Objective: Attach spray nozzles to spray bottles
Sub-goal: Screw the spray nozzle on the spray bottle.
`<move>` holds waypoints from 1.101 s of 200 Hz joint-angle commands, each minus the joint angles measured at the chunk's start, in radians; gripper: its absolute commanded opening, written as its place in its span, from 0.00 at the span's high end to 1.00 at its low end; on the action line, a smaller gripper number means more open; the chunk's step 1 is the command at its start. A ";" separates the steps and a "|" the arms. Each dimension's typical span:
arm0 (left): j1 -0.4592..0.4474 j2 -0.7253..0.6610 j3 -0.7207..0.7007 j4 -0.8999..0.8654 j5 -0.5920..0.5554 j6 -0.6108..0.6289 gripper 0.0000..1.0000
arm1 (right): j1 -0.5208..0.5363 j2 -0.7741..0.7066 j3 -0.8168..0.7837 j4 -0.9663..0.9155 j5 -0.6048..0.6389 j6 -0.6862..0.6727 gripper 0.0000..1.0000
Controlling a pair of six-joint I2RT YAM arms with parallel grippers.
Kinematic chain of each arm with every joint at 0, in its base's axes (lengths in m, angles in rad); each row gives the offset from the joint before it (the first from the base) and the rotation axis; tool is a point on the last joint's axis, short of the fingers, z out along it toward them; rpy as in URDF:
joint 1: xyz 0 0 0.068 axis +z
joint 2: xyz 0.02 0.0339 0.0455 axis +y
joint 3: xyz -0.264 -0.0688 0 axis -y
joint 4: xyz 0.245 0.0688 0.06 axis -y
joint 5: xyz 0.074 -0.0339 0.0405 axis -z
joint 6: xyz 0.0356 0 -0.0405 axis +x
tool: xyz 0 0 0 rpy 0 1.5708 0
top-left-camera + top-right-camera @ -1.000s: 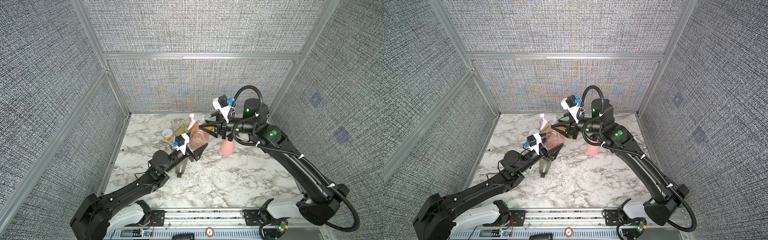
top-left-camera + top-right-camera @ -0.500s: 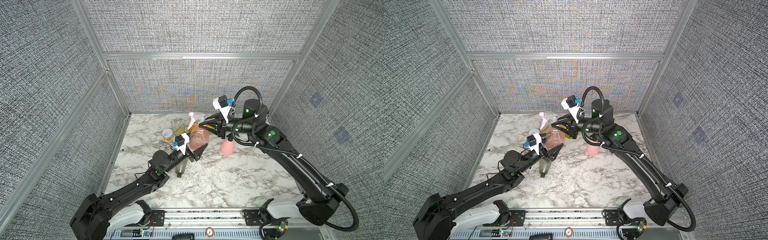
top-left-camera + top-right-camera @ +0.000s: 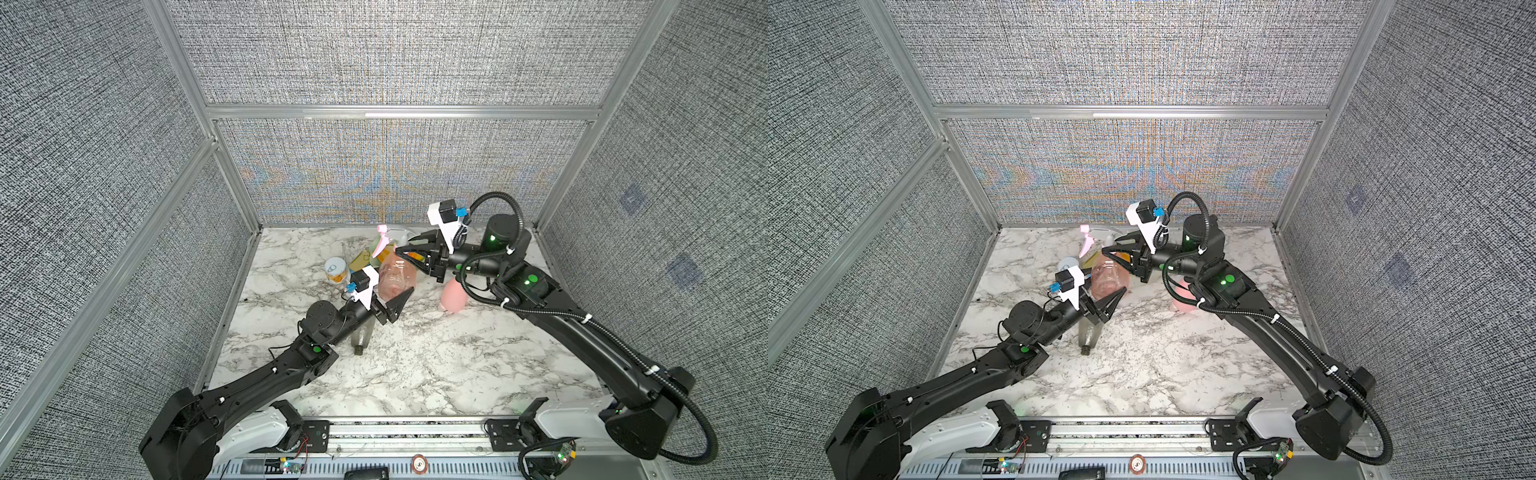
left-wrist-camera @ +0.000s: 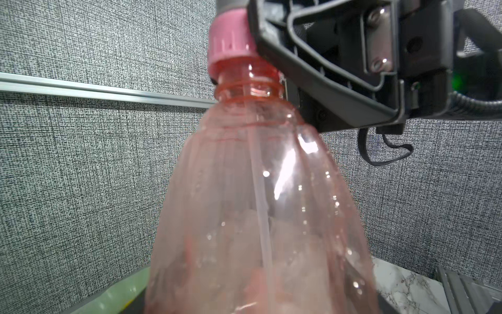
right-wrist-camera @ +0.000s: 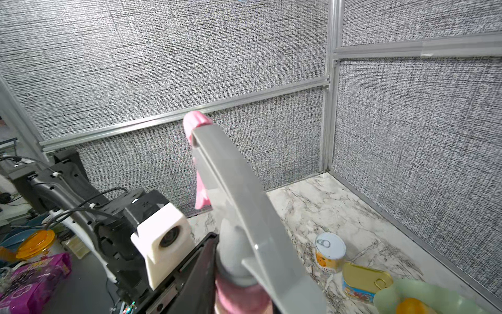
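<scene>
The left arm reaches low and forward, the left tool point(image 3: 395, 306) tilted upward and clamped on the lower body of the pink bottle point(image 3: 394, 276). The right arm arches in from the opposite side. The right tool point(image 3: 401, 250) is level, just above the left tool, with its fingers closed on the pink collar point(image 4: 231, 40).

Round tin can point(image 5: 330, 251) beside flat gold tin point(image 5: 365, 281), green bowl point(image 5: 451, 299).

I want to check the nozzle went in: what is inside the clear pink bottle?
A thin pale dip tube runs down inside the clear pink bottle from its neck, below the pink nozzle collar. The tube's lower end and the bottle's base cannot be seen.
</scene>
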State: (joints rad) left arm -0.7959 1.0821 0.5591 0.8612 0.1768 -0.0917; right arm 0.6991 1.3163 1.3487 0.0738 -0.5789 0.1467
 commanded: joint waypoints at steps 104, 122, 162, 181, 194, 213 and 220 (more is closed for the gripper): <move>0.001 -0.028 0.017 0.036 -0.109 0.125 0.33 | 0.395 0.097 0.058 -0.247 1.085 -0.064 0.94; 0.001 -0.033 0.020 0.027 -0.124 0.137 0.33 | 0.420 0.109 0.047 -0.225 1.151 -0.074 0.94; 0.001 -0.035 0.023 0.021 -0.153 0.157 0.34 | 0.439 0.147 0.014 -0.181 1.218 -0.033 0.94; 0.001 -0.031 0.025 0.017 -0.162 0.175 0.34 | 0.452 0.173 0.036 -0.199 1.270 -0.004 0.92; 0.001 -0.030 0.025 0.018 -0.166 0.182 0.34 | 0.469 0.195 0.056 -0.212 1.307 0.002 0.89; 0.001 -0.027 0.021 0.024 -0.164 0.194 0.34 | 0.471 0.190 0.067 -0.209 1.279 0.038 0.89; 0.001 -0.026 0.018 0.029 -0.166 0.193 0.34 | 0.471 0.185 0.070 -0.199 1.266 0.049 0.87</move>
State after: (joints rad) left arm -0.7895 1.0599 0.5587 0.6628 -0.0376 0.0544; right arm 1.1580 1.4952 1.4204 0.0376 0.7887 0.1280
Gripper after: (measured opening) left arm 0.785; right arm 0.282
